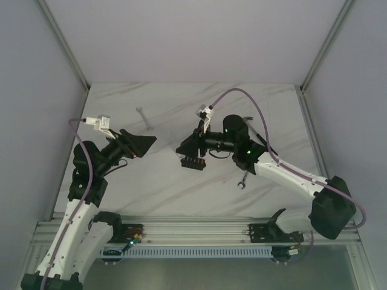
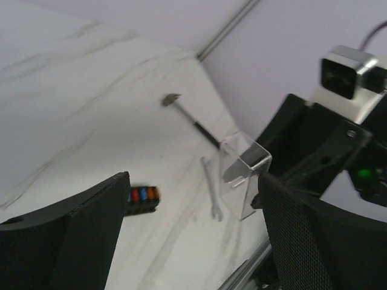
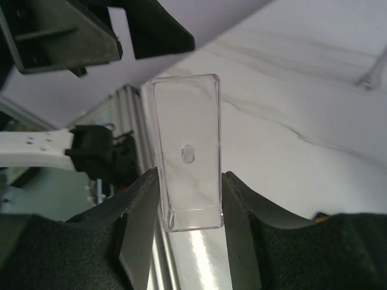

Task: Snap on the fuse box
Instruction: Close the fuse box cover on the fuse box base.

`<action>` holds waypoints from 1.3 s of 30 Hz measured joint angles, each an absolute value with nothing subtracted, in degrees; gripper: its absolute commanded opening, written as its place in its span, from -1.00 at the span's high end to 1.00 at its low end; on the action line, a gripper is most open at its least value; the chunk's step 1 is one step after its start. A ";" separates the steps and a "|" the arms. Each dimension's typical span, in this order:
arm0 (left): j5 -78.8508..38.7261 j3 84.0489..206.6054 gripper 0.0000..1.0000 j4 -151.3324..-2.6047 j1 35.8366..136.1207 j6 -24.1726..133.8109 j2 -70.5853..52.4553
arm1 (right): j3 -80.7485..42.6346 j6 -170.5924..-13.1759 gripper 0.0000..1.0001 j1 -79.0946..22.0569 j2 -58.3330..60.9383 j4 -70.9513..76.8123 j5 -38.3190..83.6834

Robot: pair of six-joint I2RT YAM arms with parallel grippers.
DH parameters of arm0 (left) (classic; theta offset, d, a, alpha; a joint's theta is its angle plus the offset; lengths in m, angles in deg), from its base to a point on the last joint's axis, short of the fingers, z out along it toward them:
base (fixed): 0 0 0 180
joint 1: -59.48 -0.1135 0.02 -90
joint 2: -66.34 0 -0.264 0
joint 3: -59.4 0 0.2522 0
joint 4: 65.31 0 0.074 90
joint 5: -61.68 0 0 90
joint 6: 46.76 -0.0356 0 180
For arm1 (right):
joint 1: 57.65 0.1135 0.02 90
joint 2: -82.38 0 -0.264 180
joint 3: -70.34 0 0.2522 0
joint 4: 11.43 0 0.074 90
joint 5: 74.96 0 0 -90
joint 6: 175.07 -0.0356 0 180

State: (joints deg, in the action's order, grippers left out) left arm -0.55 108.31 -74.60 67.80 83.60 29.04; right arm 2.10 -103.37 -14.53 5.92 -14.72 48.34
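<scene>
Perhaps two wrenches (image 1: pixel 144 118); one fuse box (image 1: pixel 192 162), one cover (image 3: pixel 187 175).

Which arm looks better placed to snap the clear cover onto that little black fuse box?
The right. Its fingers clamp the clear rectangular plastic cover, close to the small black fuse box with orange and blue fuses. The left fingers stand open and empty, farther off.

Glossy clear plastic cover (image 3: pixel 187 151) — matt black fuse box (image 2: pixel 144 200) — smooth marbled tabletop (image 1: pixel 163 187).
</scene>
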 measured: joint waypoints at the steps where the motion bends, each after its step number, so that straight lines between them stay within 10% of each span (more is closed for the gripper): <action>1: -0.42 107.90 -0.91 -72.79 68.58 84.41 29.68 | 2.49 -105.12 0.33 -14.53 6.09 -16.82 49.08; 16: -1.71 101.26 -0.80 -49.20 83.20 92.14 29.37 | 5.62 -120.73 0.34 -14.53 8.30 -36.12 54.66; 33: -2.63 101.32 -0.01 -38.08 88.17 96.01 23.21 | 7.48 -122.17 0.31 -14.53 7.12 -41.35 59.99; 39: -2.89 101.93 0.15 -39.83 88.28 94.70 23.12 | 7.56 -121.71 -0.03 -14.60 7.08 -41.15 59.73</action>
